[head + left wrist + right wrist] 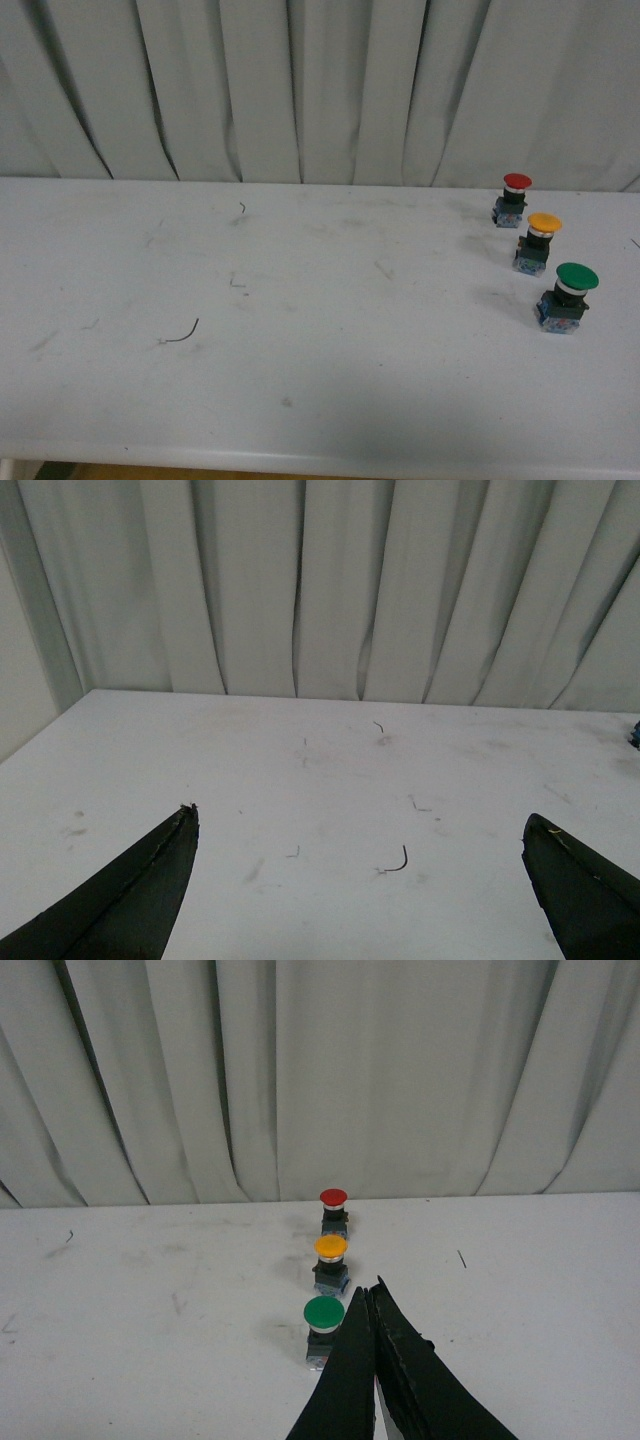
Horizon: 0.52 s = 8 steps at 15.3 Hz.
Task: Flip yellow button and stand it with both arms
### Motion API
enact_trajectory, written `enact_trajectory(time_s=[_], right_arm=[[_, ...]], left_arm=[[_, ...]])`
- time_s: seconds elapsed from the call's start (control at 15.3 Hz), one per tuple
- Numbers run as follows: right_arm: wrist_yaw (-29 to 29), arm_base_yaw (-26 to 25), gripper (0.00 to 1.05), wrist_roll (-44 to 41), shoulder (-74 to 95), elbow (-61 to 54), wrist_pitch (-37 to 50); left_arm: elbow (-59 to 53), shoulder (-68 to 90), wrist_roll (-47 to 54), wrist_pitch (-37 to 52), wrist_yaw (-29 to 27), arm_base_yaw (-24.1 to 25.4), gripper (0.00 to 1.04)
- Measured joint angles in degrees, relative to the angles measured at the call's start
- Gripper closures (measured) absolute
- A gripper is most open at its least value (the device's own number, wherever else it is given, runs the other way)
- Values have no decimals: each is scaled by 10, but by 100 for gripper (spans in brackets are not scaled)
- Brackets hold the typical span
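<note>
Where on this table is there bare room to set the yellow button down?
Free: the table left of the three switches, holding only wire scraps. Crowded: the right edge, where the red button, yellow button and green button stand in a row.

Dim, even, cool overhead light throws soft shadows on the table (pixel 300 400); all views are slightly soft and grainy.

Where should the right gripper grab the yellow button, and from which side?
Grip the yellow button low, on the black collar and contact block under its wider cap, which would likely slip. It stands upright, cap on top, between the red button and green button, so come from the open table side. The right gripper is shut; open first.
</note>
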Motion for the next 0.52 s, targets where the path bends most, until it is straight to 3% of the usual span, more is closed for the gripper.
enact_trajectory(time_s=[0.52], right_arm=[[0, 0, 103, 0, -119, -42, -78]], left_arm=[[0, 0, 0, 0, 0, 0, 7]])
